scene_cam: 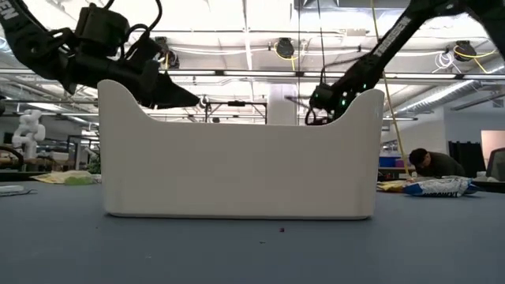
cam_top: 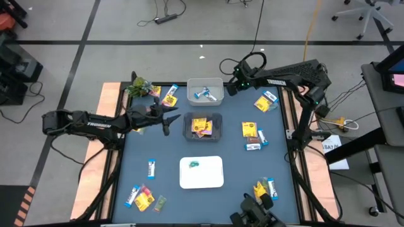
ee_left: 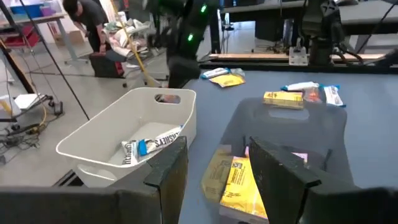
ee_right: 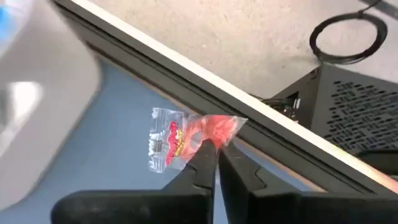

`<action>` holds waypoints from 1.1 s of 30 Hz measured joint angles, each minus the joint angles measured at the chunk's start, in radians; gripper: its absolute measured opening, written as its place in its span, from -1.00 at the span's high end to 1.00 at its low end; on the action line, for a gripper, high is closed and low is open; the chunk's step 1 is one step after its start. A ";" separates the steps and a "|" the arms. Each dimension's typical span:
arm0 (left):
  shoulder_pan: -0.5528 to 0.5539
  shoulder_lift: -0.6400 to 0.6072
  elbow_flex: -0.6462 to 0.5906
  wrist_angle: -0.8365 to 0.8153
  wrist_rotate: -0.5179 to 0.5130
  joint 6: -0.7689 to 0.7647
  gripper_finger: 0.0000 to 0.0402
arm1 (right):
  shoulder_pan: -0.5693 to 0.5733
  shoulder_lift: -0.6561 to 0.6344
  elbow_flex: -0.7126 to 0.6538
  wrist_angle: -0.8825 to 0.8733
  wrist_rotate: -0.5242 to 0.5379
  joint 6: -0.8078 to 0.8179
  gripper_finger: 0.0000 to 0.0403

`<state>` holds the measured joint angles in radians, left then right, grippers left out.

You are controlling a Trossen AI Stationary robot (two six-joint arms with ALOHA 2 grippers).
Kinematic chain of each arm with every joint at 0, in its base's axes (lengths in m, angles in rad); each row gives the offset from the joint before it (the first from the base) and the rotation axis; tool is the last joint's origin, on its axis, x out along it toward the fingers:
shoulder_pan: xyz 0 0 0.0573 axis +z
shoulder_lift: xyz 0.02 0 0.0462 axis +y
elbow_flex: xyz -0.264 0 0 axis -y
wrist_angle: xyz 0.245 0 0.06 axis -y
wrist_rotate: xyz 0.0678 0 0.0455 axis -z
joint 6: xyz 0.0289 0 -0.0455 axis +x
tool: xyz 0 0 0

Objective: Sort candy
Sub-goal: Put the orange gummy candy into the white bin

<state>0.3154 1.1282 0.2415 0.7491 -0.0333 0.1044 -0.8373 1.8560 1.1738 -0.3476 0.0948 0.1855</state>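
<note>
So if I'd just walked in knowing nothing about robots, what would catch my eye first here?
Probably the right gripper near the table's far edge, pinching a small red wrapped candy between its shut fingers. Next, the three bins lined up down the middle of the blue table: a white bin holding blue-and-white bars, a dark bin with yellow packets, and a white tray. The left gripper hangs open beside the dark bin.

A green leafy plant (cam_top: 138, 86) lies at the table's (cam_top: 233, 157) corner.
</note>
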 joint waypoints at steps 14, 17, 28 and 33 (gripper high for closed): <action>0.025 0.000 -0.004 -0.011 0.058 -0.073 0.12 | 0.327 -0.338 0.000 -0.233 0.192 -0.017 0.99; 0.024 0.000 -0.020 0.012 0.061 -0.074 0.12 | 0.452 -0.382 0.000 -0.247 0.191 -0.011 0.99; 0.024 -0.001 -0.073 0.127 0.146 -0.074 0.12 | 0.878 -0.351 0.000 -0.143 0.190 0.074 0.99; 0.024 -0.001 -0.073 0.148 0.157 -0.027 0.12 | 0.989 -0.283 0.000 -0.107 0.215 0.135 0.99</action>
<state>0.3389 1.1271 0.1680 0.8967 0.1242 0.0778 0.1519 1.5730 1.1736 -0.4548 0.3096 0.3202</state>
